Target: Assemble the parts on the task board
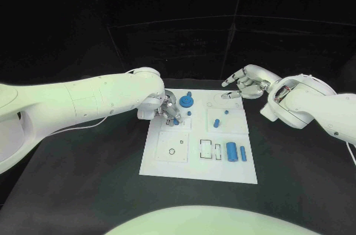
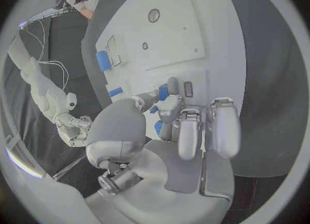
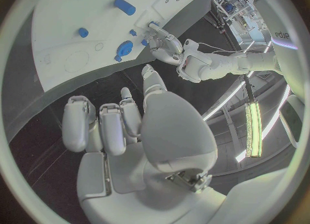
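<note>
Black table carried the white task board at its middle. Left arm reached in over the board's left edge; right arm came in beyond its far right corner.

Left hand sat low over the board's upper left part, fingers curled downward and close together, tips at a small blue part there. Whether the fingers actually pinched that part could not be told.

Right hand hovered at the board's far right corner, fingers loosely spread and bent, nothing between them.

Parts on the board, by size: a thick blue cylinder lying near the right edge, a thinner blue pin just beside it; a blue gear-like piece at the far edge near the left hand; a short blue peg mid-board; a tiny blue piece beyond it.
</note>
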Robot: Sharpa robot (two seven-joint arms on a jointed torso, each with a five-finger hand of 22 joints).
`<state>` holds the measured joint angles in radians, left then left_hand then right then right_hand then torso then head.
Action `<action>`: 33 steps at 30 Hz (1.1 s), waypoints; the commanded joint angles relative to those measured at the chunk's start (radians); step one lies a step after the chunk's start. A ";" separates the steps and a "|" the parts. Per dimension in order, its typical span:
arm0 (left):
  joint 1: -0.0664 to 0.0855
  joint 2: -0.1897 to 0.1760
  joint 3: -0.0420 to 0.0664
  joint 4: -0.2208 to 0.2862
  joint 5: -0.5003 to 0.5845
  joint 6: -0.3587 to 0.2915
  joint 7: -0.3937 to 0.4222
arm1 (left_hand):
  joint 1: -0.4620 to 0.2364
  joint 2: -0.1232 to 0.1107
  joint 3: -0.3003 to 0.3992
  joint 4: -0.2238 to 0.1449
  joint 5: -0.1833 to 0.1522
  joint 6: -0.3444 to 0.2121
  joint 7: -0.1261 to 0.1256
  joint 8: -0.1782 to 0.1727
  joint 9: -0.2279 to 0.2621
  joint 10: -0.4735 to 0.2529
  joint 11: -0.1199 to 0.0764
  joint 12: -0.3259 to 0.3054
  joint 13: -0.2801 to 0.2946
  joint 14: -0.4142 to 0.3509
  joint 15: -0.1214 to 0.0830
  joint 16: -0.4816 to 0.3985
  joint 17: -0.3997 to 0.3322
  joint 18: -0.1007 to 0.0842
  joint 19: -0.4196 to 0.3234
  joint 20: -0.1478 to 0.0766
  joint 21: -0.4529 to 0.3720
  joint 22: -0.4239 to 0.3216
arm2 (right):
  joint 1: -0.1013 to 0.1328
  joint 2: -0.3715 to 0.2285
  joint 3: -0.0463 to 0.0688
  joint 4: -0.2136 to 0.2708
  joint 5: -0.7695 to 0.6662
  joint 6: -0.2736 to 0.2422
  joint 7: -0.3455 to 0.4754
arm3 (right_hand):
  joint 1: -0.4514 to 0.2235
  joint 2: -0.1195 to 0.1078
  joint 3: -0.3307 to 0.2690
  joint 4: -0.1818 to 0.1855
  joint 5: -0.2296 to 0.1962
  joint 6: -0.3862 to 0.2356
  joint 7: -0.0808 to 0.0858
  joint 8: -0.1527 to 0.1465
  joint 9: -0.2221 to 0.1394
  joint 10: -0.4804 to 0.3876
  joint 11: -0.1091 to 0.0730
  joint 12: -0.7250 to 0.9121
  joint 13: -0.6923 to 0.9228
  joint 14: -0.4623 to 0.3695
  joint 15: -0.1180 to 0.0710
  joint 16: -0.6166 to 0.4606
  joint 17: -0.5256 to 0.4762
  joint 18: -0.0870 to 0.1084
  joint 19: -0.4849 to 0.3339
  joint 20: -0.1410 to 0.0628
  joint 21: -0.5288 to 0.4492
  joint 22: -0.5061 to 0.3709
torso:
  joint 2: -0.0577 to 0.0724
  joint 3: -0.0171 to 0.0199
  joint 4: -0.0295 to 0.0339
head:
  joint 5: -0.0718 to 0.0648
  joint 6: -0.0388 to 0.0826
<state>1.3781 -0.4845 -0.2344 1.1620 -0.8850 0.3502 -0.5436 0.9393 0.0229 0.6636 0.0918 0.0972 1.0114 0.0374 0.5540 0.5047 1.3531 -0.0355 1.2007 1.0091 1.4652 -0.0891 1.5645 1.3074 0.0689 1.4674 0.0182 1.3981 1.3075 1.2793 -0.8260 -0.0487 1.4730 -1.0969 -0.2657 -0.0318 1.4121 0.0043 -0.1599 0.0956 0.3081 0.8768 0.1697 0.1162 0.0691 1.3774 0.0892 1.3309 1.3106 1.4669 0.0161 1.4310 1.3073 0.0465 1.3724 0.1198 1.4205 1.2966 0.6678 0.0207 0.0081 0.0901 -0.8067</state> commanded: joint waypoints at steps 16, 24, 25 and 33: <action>-0.003 0.011 -0.001 -0.010 0.000 0.048 -0.010 | -0.067 0.004 -0.059 -0.040 -0.001 0.040 -0.011 -0.012 -0.033 0.011 -0.007 0.004 0.014 0.106 -0.006 0.006 0.263 -0.017 0.022 -0.003 0.004 0.031 | 0.002 -0.002 0.001 0.005 -0.005 0.003 0.001 | 0.001 0.010 -0.007 -0.002 0.006 0.005 0.002 0.004 0.000 -0.003 -0.006 -0.005 -0.001 0.050 -0.009 -0.009 0.014 0.021 -0.010 -0.001 -0.007 -0.006 | 0.000 0.0000 0.0005 | -0.002 -0.005; -0.003 0.012 -0.001 -0.011 0.000 0.050 -0.011 | -0.084 0.006 -0.095 -0.021 -0.001 0.044 -0.011 -0.016 -0.042 0.011 -0.006 0.002 0.015 0.106 -0.006 0.006 0.263 -0.018 0.023 -0.003 0.005 0.034 | 0.002 -0.003 0.001 0.006 -0.006 0.002 0.001 | 0.001 0.010 -0.007 -0.002 0.006 0.005 0.002 0.004 0.000 -0.003 -0.006 -0.006 -0.001 0.050 -0.009 -0.010 0.013 0.022 -0.010 -0.001 -0.007 -0.006 | 0.000 0.0000 0.0010 | -0.002 -0.006; -0.003 0.012 -0.001 -0.011 0.000 0.050 -0.011 | -0.086 0.005 -0.100 -0.020 -0.001 0.045 -0.011 -0.017 -0.043 0.011 -0.006 0.002 0.015 0.106 -0.006 0.006 0.263 -0.018 0.023 -0.003 0.005 0.034 | 0.002 -0.003 0.001 0.006 -0.006 0.002 0.002 | 0.001 0.010 -0.007 -0.002 0.006 0.005 0.002 0.004 0.000 -0.004 -0.006 -0.007 -0.003 0.050 -0.009 -0.011 0.011 0.022 -0.011 -0.001 -0.008 -0.007 | 0.000 0.0000 0.0010 | -0.002 -0.006; -0.004 0.012 -0.001 -0.017 0.000 0.043 -0.010 | -0.107 0.001 -0.150 0.008 -0.001 0.049 -0.012 -0.020 -0.052 0.011 -0.007 0.000 0.015 0.106 -0.006 0.006 0.263 -0.018 0.023 -0.003 0.005 0.036 | 0.002 -0.004 0.001 0.007 -0.006 -0.001 0.002 | 0.000 0.009 -0.009 -0.002 0.006 0.005 0.002 0.004 0.000 -0.006 -0.006 -0.009 -0.005 0.049 -0.009 -0.013 0.008 0.023 -0.014 -0.001 -0.010 -0.011 | -0.001 -0.0001 0.0007 | -0.002 -0.004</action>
<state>1.3735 -0.4740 -0.2360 1.1470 -0.8856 0.3825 -0.5471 0.8429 0.0218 0.5211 0.0995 0.1016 1.0597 0.0210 0.5384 0.4538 1.3635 -0.0429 1.2007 1.0236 1.4652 -0.0891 1.5645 1.3074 0.0690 1.4674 0.0182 1.3982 1.3075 1.2793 -0.8293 -0.0487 1.4766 -1.0989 -0.2658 -0.0329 1.4121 0.0043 -0.1627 0.0928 0.3081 0.8768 0.1698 0.1161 0.0691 1.3737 0.0855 1.3268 1.3077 1.4669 0.0160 1.4228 1.3078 0.0624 1.3653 0.1199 1.4170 1.2878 0.6677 0.0207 0.0090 0.0889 -0.8116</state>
